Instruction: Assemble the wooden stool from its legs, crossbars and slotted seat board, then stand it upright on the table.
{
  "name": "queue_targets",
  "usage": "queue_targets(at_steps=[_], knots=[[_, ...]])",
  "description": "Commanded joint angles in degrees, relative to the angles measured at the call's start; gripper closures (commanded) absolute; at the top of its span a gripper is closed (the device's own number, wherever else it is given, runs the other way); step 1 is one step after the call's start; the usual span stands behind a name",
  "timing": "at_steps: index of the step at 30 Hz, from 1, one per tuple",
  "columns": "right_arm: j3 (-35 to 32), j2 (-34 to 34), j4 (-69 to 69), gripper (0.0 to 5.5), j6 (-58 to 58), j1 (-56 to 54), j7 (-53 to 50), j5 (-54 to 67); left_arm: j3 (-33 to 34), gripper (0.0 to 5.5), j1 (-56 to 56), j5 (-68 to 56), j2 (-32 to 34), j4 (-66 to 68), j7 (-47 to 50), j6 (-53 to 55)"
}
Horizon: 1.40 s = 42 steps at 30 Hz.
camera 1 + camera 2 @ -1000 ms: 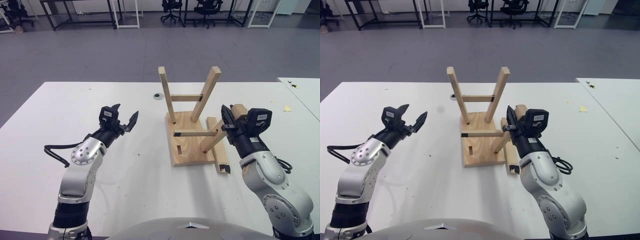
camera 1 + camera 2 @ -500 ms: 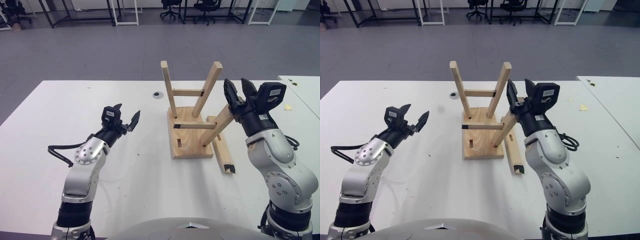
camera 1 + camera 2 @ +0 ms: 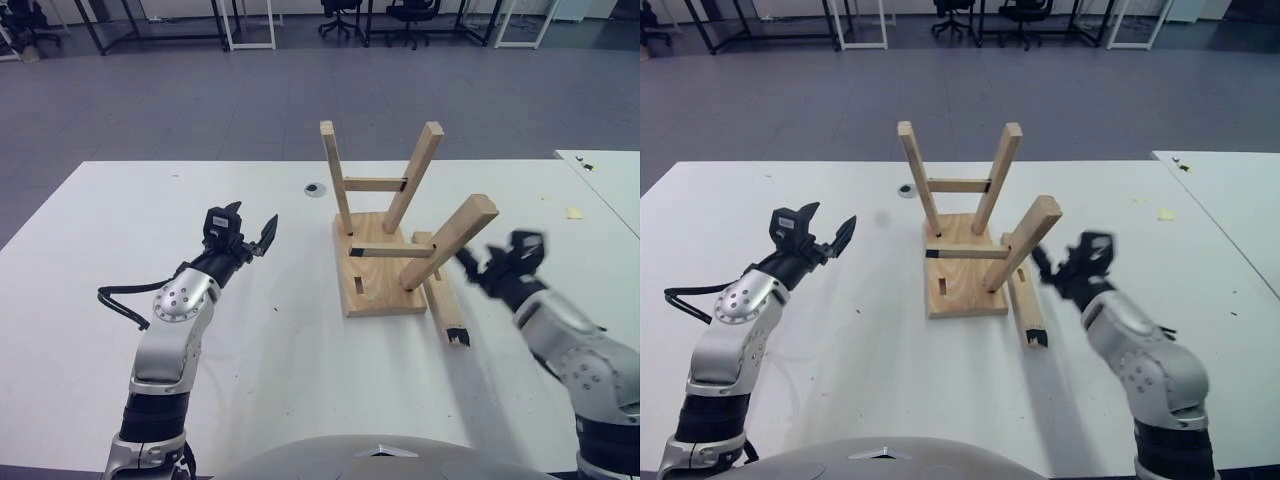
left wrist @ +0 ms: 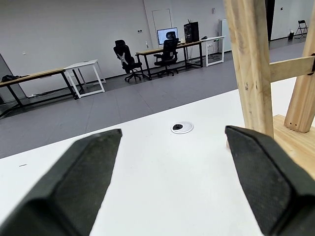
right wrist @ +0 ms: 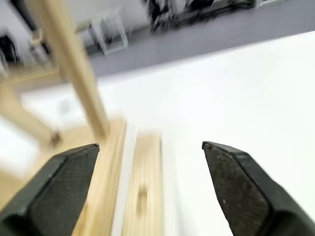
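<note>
My left claw (image 3: pixel 254 214) is wide, left of the upturned stool (image 3: pixel 372 288). My right claw (image 5: pixel 148 145) is wide beside the loose leg (image 3: pixel 445 310).

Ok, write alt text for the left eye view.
A half-built wooden stool lies upside down on a white table, three legs pointing up and a fourth leg loose beside it. The open left pincer and open right pincer flank it.
</note>
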Motion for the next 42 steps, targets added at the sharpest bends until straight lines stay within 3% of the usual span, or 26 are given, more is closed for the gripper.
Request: queue_targets(at_steps=[1, 5, 13, 18, 21, 25, 30, 36, 42], knots=[[5.0, 0.1, 5.5, 1.59, -0.4, 3.0, 3.2, -7.5, -0.2, 1.63, -2.8, 0.5, 0.2, 1.6, -0.4, -0.3], [6.3, 2.4, 9.3, 1.59, 0.5, 3.1, 3.5, -12.1, -0.5, 1.63, -3.4, 0.7, 0.2, 2.6, -0.5, -0.2], [5.2, 2.9, 10.2, 3.01, 2.0, 0.0, 6.4, -16.9, 0.5, 1.63, -6.2, -0.4, 0.3, 1.5, -0.1, 1.3], [-5.7, -1.4, 12.1, 3.42, -6.2, -12.8, 7.8, -19.6, 5.4, 1.63, -25.0, -10.7, -0.5, 0.3, -0.6, 8.4], [-9.4, -7.2, 12.8, 3.43, -11.1, -26.9, 13.7, -18.9, 8.6, 1.63, -42.5, -24.2, -6.3, 7.5, -1.4, 14.4], [-2.2, -6.0, 8.0, 3.43, -14.1, -38.9, 22.4, -17.6, 17.1, 1.63, -50.1, -48.5, -16.0, 20.3, -1.8, 23.1], [5.1, -5.2, 0.8, 3.43, -16.2, -42.1, 30.9, -17.4, 22.5, 1.63, -56.0, -64.4, -16.5, 24.6, 2.6, 27.8], [5.8, -4.7, 0.1, 3.43, -17.3, -40.9, 35.0, -17.5, 20.9, 1.63, -54.5, -65.6, -15.5, 23.5, 5.2, 27.9], [5.4, -5.0, 0.4, 3.43, -19.0, -40.6, 37.1, -19.6, 15.5, 2.51, -51.4, -56.6, -13.8, 21.7, 4.4, 25.1]])
